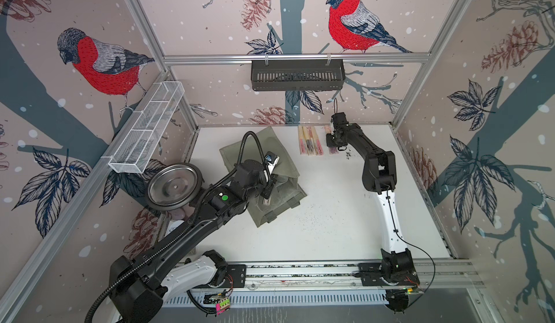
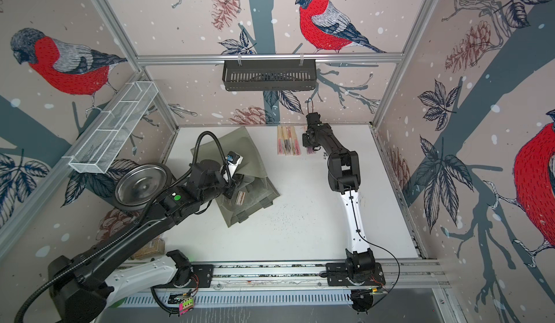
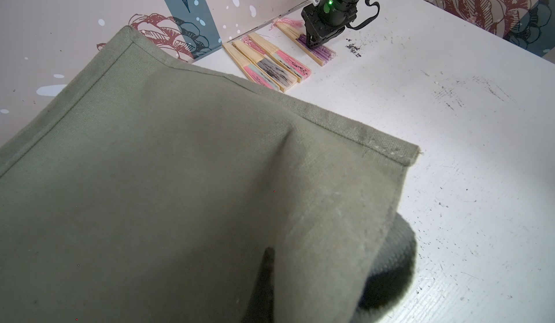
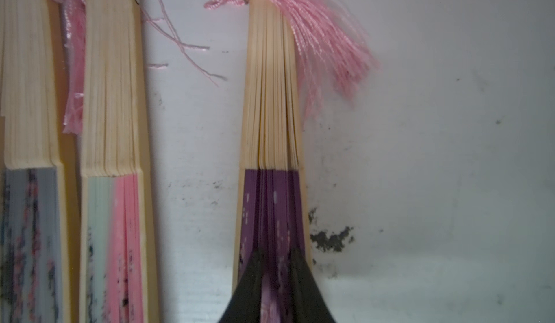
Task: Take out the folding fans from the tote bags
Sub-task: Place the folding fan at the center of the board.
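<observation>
The right end effector (image 3: 315,40) stands over the purple fan (image 4: 270,210), its fingers straddling the fabric end. Whether they pinch it or have let go cannot be told. That fan lies flat on the desk (image 1: 330,216), past the tote's closed end. It is just beside three fans (image 3: 267,63) packed side by side. All four have parallel long axes, with the tassel ends farthest from the tote (image 3: 180,171).

The left end effector (image 1: 267,190) is closed on a fold of cloth at the tote's mouth and holds it up. Just inside that mouth, beside the left fingers, the pale end of a bagged fan (image 2: 240,198) shows. The rest is hidden, though its axis seems to run into the tote along its length.

The next pick likely turns on this: the bagged fan sits at the tote's open end, well apart from the right end effector. The left one is far nearer but is occupied with the cloth. The right would probably have to cross the tote's length and reach in along the fan's axis.
</observation>
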Available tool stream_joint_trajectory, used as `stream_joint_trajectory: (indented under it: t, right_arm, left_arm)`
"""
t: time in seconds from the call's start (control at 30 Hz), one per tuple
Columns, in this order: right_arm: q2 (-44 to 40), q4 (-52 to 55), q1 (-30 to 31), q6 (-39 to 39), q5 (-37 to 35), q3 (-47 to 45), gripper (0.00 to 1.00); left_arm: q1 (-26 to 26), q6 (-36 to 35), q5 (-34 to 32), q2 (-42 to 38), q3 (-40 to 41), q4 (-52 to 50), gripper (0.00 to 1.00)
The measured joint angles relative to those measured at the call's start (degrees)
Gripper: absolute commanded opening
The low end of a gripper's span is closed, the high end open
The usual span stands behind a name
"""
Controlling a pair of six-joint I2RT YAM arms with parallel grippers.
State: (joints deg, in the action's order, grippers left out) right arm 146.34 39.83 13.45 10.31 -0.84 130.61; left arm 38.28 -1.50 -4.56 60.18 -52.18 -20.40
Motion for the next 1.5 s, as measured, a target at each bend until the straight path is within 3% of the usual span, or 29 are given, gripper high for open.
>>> stream_joint_trajectory:
  t: [0.2,0.33,0.53,1.13,1.27,1.5]
  right_arm:
    - [-3.1,1.3,0.5,-0.1,0.2,-0.1,0.32]
    - [-3.4,1.3,0.5,-0.2,0.2,-0.1,0.21]
    - [-2.0,0.6,-0.2,0.0,0.2,0.3,0.12]
    - [1.1,-0.4,-0.7,0.1,1.9,0.8,0.12]
    - [0.9,0.2,-0.7,0.1,1.9,1.3,0.18]
    - [-5.7,-0.2,-0.8,0.8,2.9,-1.2,0.40]
  left_arm:
    - [0.0,0.0,0.0,0.0,0.0,0.0,0.00]
    - [0.0,0.0,0.0,0.0,0.0,0.0,0.00]
    - [0.0,0.0,0.0,0.0,0.0,0.0,0.00]
    - [0.0,0.0,0.0,0.0,0.0,0.0,0.00]
    - [0.0,0.0,0.0,0.0,0.0,0.0,0.00]
    - [0.0,0.0,0.0,0.0,0.0,0.0,0.00]
